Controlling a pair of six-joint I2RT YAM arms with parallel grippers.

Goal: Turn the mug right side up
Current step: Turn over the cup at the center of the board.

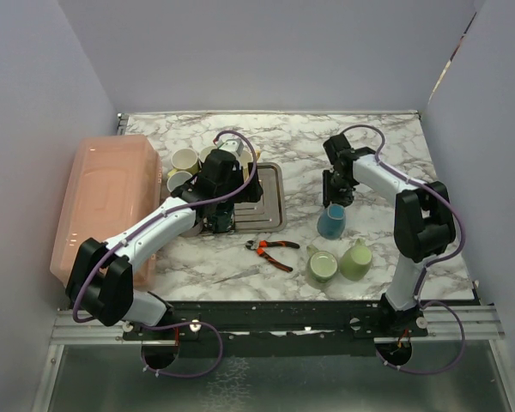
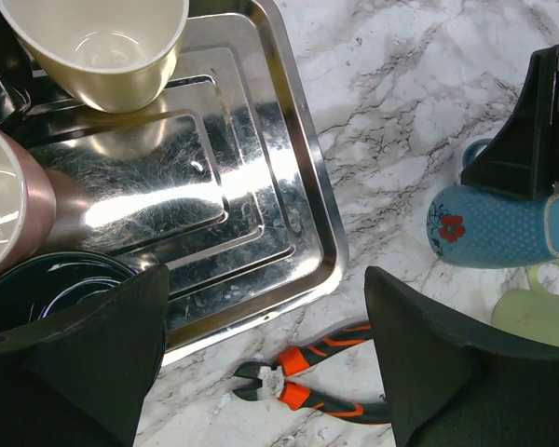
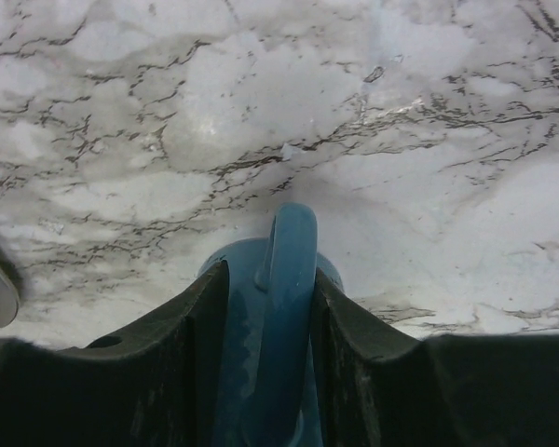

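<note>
The blue mug [image 1: 330, 221] with a red flower stands right of centre, narrow end up, and also shows in the left wrist view [image 2: 489, 228]. My right gripper [image 1: 337, 196] is closing on its handle [image 3: 289, 279], one finger on each side [image 3: 268, 279]. I cannot tell whether the mug touches the table. My left gripper [image 1: 219, 219] is open and empty, hovering over the near edge of the steel tray [image 2: 261, 186], with its fingers [image 2: 74, 354] wide apart [image 2: 265, 372].
Orange-handled pliers [image 1: 273, 251] lie in front of the tray [image 1: 270, 202] and show between my left fingers [image 2: 307, 386]. Several mugs [image 1: 185, 160] sit at the tray's left. Two green mugs [image 1: 321, 265] [image 1: 356, 259] stand near the front right. A pink bin [image 1: 103, 202] fills the left side.
</note>
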